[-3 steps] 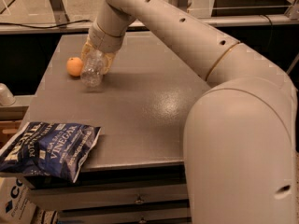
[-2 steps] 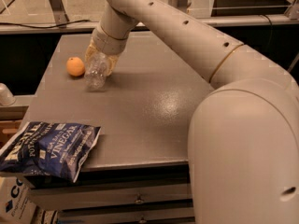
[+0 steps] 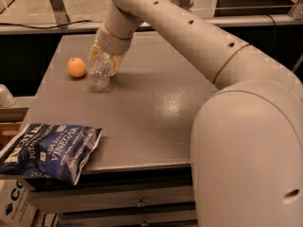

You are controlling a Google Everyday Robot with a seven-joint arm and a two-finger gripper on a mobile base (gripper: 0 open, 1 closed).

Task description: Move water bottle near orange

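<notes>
The water bottle [image 3: 100, 73] is clear crinkled plastic and stands tilted on the grey table [image 3: 156, 108], its base toward me. My gripper [image 3: 106, 56] reaches down from the arm at the back and is opening around the bottle's upper end, hiding the cap. The orange [image 3: 76, 67] sits on the table just left of the bottle, a small gap between them.
A blue chip bag [image 3: 47, 150] lies on the table's front left corner and hangs over the edge. My arm's large shell [image 3: 246, 150] fills the right foreground. A white object [image 3: 5, 97] sits off the table's left side.
My gripper and the bottle have shifted slightly to the right, away from the orange. The orange and the chip bag have not moved.
</notes>
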